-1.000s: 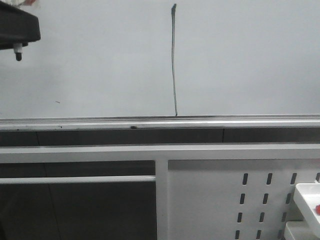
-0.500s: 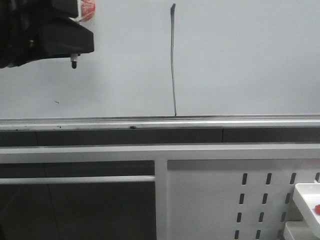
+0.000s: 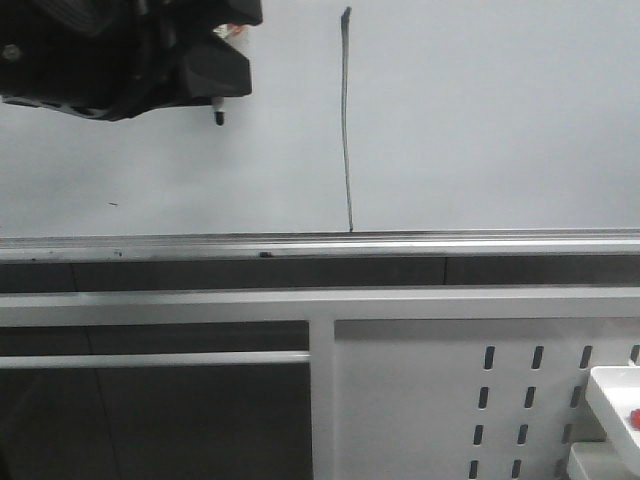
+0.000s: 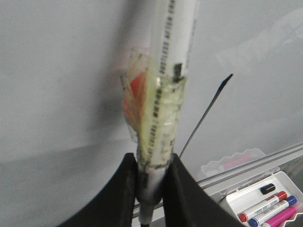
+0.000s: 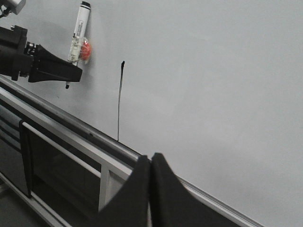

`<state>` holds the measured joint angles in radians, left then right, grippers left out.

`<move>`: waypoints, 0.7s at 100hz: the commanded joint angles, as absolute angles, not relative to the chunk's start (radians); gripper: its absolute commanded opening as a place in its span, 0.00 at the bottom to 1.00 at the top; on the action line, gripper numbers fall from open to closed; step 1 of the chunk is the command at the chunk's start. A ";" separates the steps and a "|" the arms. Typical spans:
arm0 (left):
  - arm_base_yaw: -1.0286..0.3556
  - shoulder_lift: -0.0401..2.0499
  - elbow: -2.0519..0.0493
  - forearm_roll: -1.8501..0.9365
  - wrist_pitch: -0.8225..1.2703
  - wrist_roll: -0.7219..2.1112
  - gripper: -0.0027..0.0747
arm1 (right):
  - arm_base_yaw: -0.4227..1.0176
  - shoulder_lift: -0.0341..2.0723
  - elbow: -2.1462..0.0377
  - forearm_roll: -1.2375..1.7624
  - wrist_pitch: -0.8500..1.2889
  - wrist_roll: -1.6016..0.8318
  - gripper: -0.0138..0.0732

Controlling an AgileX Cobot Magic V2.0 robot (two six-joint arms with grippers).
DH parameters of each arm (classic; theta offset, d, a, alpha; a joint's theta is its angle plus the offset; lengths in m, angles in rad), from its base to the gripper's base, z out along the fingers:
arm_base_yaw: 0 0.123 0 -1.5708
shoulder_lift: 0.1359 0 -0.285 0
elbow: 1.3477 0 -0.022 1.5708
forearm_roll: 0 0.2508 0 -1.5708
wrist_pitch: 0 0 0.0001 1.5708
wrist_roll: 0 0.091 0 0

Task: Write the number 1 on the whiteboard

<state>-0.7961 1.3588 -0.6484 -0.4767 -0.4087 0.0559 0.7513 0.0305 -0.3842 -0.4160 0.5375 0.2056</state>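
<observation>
Silver rail (image 3: 400, 245) is seen under the whiteboard (image 3: 500, 120); a marker (image 4: 163, 109) is clamped in the left hand (image 4: 152, 177); right hand (image 5: 150, 163) is closed empty. The number 1 (image 3: 346, 120) is thin, dark.

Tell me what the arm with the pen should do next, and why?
Probably pull back from the whiteboard. The number 1 already runs from near the top down to the rail, and the left gripper, shut on the marker, holds its tip beside that stroke.

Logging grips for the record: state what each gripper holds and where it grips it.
The left gripper holds a white marker, clamped near its lower, tip end, below the tape wrapping. The right gripper is shut with nothing in it.
</observation>
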 commanded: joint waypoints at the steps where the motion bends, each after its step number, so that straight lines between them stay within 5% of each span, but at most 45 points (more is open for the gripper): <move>1: -0.802 1.362 -0.707 -0.478 -0.489 0.055 0.01 | 0.745 0.043 -0.407 -0.433 0.474 0.204 0.10; 70: -0.797 1.402 -0.742 -0.506 -0.488 0.055 0.01 | 0.745 0.043 -0.407 -0.448 0.474 0.204 0.10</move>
<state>-0.7960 1.4242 -0.7078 -0.4948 -0.4087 0.0577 0.7513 0.0305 -0.3842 -0.4160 0.5375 0.2056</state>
